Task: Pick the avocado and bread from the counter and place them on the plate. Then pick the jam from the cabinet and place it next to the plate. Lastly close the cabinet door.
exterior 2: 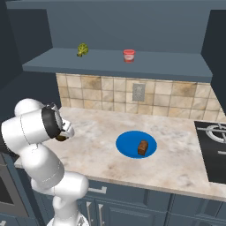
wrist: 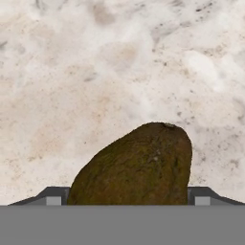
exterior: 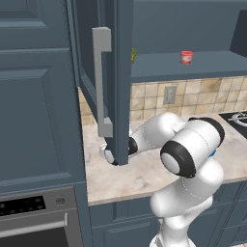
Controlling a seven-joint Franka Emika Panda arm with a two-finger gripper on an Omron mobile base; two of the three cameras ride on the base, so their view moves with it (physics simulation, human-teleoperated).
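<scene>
Nearest the base, at the left end of the worktop (exterior 2: 185, 170), the jaws (wrist: 129, 203) pinch the avocado (wrist: 136, 165): in the hand view one finger tip shows at each side of the brown fruit, with the marbled surface beyond it. Whether the fruit is lifted clear of the worktop or resting on it cannot be told from these views. In the right base view the avocado shows as a dark shape just under the wrist, near the left front of the worktop.

Further right, near mid-worktop, the blue plate (exterior 2: 128, 145) already carries the bread (exterior 2: 142, 148) on its right part; its left part is bare. The step in hand is judged to be the transfer of the avocado to the plate. To do it well:

1. Raise the fruit enough to pass over the plate rim.
2. Travel right and set down on the bare left part, apart from the bread.
3. Lower until the fruit rests before spreading the jaws; a rounded fruit is likely to roll if dropped.

Farthest, on the cabinet shelf (exterior 2: 176, 66), the red jam (exterior 2: 129, 55) stands to the right of a small green item (exterior 2: 82, 49). The cabinet door (exterior: 108, 77) stands open at the left.
</scene>
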